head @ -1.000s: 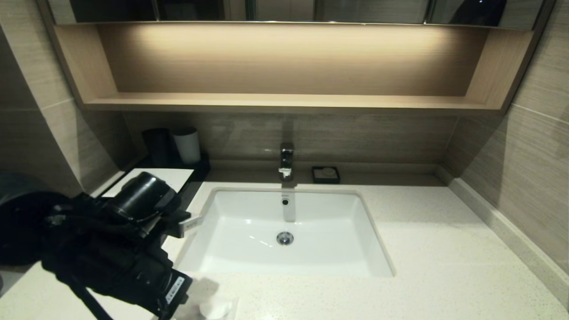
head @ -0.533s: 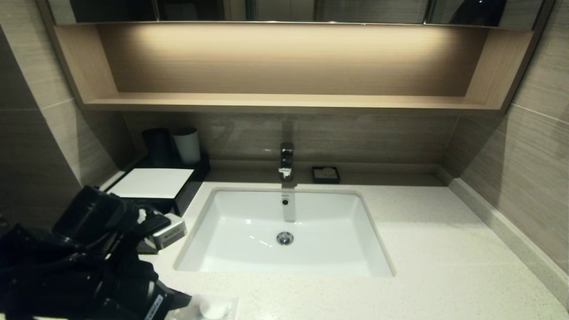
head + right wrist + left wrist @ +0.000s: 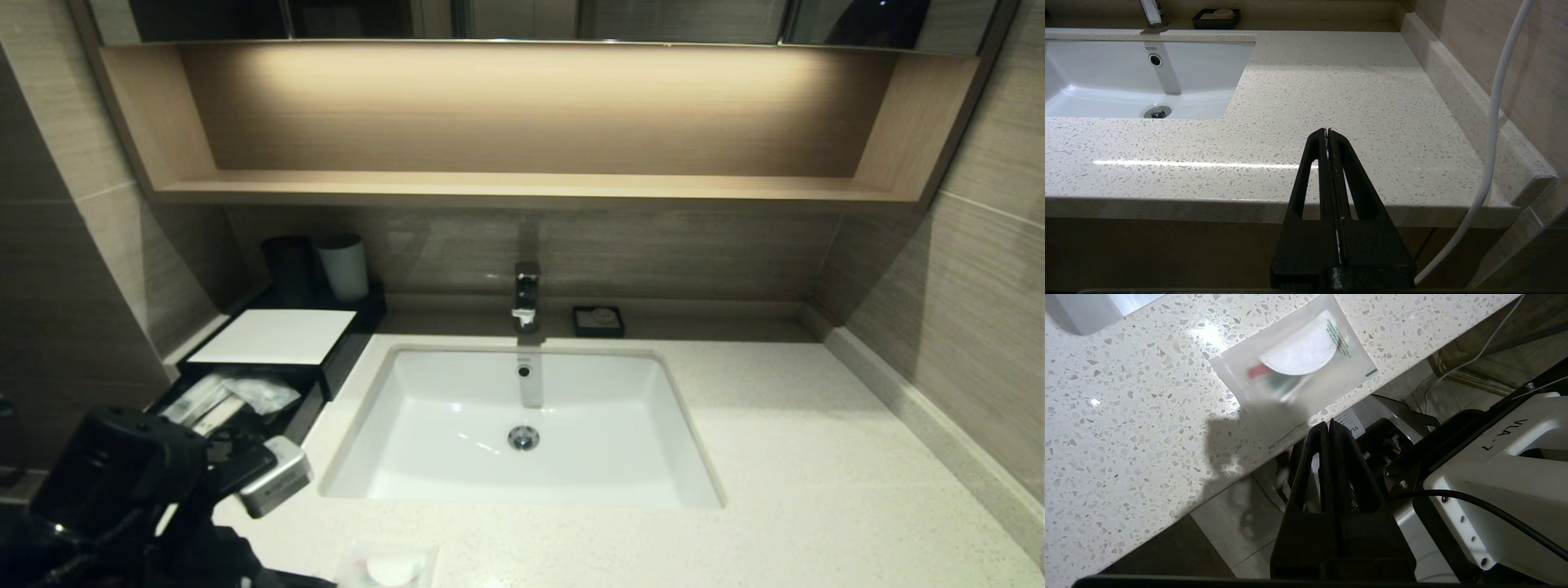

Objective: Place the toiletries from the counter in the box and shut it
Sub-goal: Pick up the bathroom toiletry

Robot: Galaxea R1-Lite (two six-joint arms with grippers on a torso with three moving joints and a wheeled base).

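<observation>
The black box [image 3: 273, 336] with its white top panel stands left of the sink, its drawer [image 3: 304, 419] pulled out. Two clear packets lie in the drawer, a long thin one [image 3: 196, 398] and a crumpled one [image 3: 263, 390]. The squarish packet with the white disc [image 3: 390, 566] lies flat at the counter's front edge, and it also shows in the left wrist view [image 3: 1294, 369]. My left arm [image 3: 114, 482] is low at the near left. My left gripper [image 3: 1329, 424] is shut and empty, just off the counter's front edge, close to that packet. My right gripper [image 3: 1327, 131] is shut and empty over the counter's front edge, right of the sink.
The white sink basin [image 3: 457, 457] with a chrome tap [image 3: 526, 296] fills the middle of the speckled counter [image 3: 816, 457]. A small black dish [image 3: 598, 320] sits behind it. A black cup [image 3: 287, 268] and a white cup [image 3: 344, 266] stand behind the box. A wooden shelf [image 3: 522, 188] hangs above.
My left arm has drawn back from the box toward the near left. The open drawer with its two packets has come into view.
</observation>
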